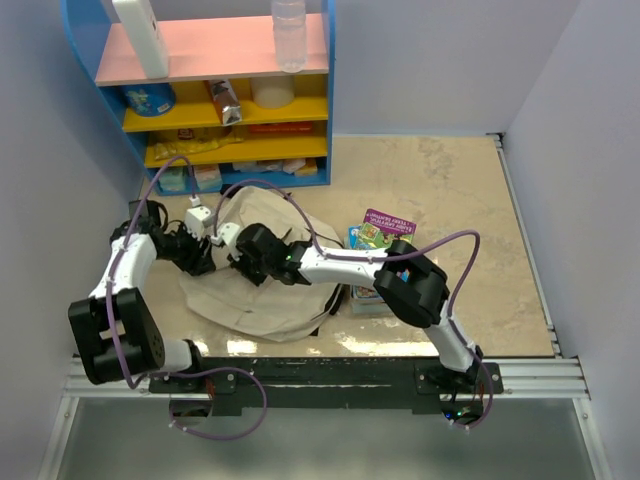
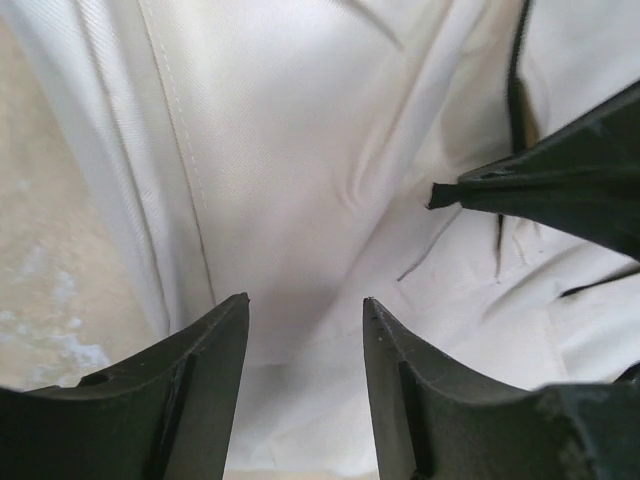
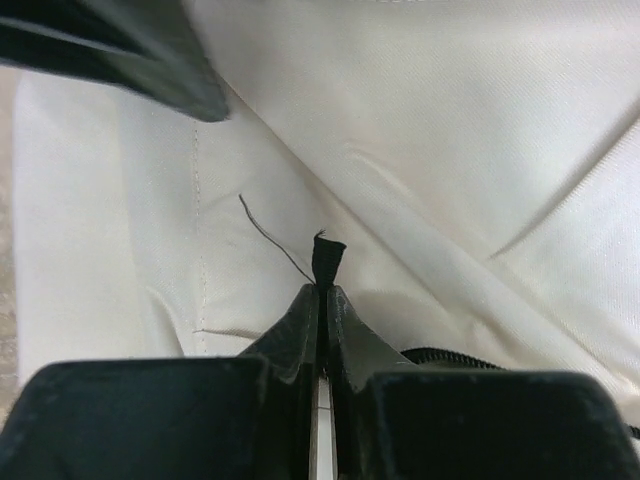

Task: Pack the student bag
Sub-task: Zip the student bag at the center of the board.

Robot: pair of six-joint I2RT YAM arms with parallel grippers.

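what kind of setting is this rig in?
Probably a staged classroom or kid's-room corner inside a lab cell: a brightly coloured shelf stocked with supplies, a beige backpack being worked on, and children's books lying beside it.

Left end effector (image 2: 304, 300) parted above cream student bag (image 2: 320, 150), right end effector (image 2: 480, 192) at right, tabletop (image 2: 40, 250) left

1. Shelf unit (image 1: 329, 100), blue frame, pink top board, yellow lower boards: far left.
2. Clear bottle (image 1: 288, 35): upright on pink board, right end.
3. White container (image 1: 143, 35): pink board, left end.
4. Blue tub (image 1: 150, 98): upper yellow board, left.
5. Picture books (image 1: 380, 235): on beige table (image 1: 450, 190), right of centre.
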